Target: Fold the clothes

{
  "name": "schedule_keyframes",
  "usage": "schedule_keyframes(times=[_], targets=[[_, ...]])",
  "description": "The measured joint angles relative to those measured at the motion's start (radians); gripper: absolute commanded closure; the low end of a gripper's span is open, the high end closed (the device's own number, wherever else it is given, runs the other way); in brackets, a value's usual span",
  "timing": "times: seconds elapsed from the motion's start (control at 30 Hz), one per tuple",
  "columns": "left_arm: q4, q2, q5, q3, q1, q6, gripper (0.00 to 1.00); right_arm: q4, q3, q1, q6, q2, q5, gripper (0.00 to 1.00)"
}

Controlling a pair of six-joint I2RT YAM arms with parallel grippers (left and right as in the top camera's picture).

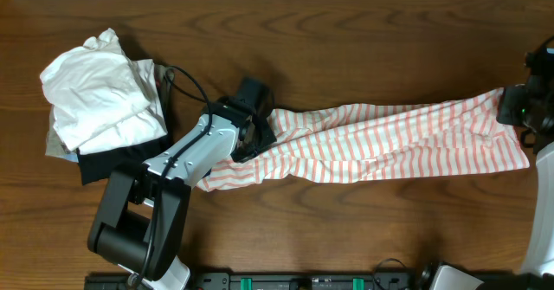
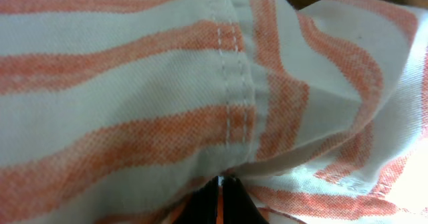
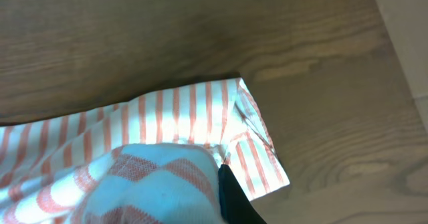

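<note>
We find the striped shirt [image 1: 389,143] lying on the desk [image 1: 346,48], drawn out in a long band from centre-left to the right edge, with its left end bunched and its right end spread wider. The left fingers [image 1: 253,132] sit at the bunched end. In the left wrist view they [image 2: 212,204] are pressed together with no gap and the cloth is gathered right at their tips, so we record them as closed on the shirt. A stitched seam [image 2: 234,83] runs across the stripes just above them. The right fingers [image 1: 519,108] are at the far right end of the shirt, partly cut off by the picture edge. In the right wrist view only one dark finger [image 3: 234,197] shows. A raised fold of shirt hides the rest, and we take them as closed on it. At the left of the desk, apart from the shirt, a crumpled white garment [image 1: 95,87] lies on top of a black garment [image 1: 117,160]. The left arm [image 1: 195,151] covers part of the shirt's left end.
</note>
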Motion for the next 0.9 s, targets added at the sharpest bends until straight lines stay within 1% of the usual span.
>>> schedule_keyframes(times=[0.2, 0.57, 0.8, 0.9], targets=[[-0.001, 0.000, 0.000, 0.000, -0.001, 0.000, 0.93, -0.003, -0.005, -0.019, 0.008, 0.052, 0.007, 0.93], [-0.004, 0.000, 0.000, 0.000, -0.001, 0.001, 0.93, -0.002, -0.006, -0.019, 0.011, 0.177, 0.051, 0.95], [-0.003, 0.000, 0.004, 0.000, -0.002, 0.003, 0.93, 0.055, -0.009, -0.036, 0.011, 0.240, 0.095, 0.91], [-0.004, 0.000, 0.008, 0.000, -0.005, 0.003, 0.93, 0.097, -0.012, -0.053, 0.012, 0.253, 0.105, 0.87]])
